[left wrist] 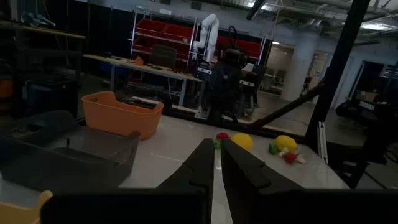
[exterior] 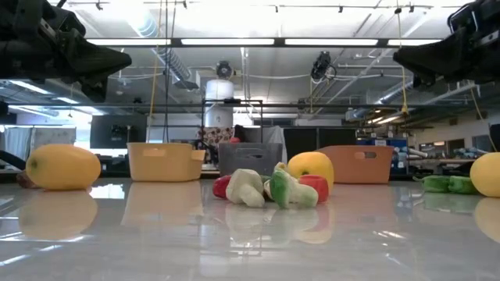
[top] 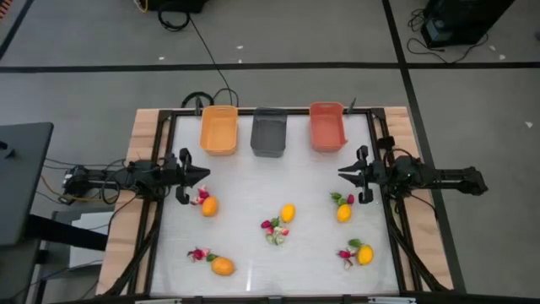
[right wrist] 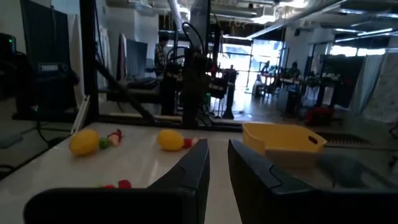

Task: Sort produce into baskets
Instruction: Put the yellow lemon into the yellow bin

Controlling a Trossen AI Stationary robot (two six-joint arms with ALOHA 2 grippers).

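Three baskets stand in a row by the table's far edge: a yellow-orange one (top: 219,129), a dark grey one (top: 269,132) and a salmon one (top: 327,127). Produce lies on the white top in small clusters, each a yellow-orange fruit with red, pink and green bits: (top: 207,203), (top: 283,221), (top: 342,209), (top: 361,252), (top: 215,263). My left gripper (top: 205,175) hovers level at the left edge, shut and holding nothing. My right gripper (top: 341,174) hovers level at the right edge, its fingers (right wrist: 193,165) all but together, also holding nothing.
A black frame (top: 381,135) and wooden boards (top: 143,135) border the white table top. Bare top lies between the baskets and the produce (top: 270,181). Cables (top: 202,100) run off behind the far edge.
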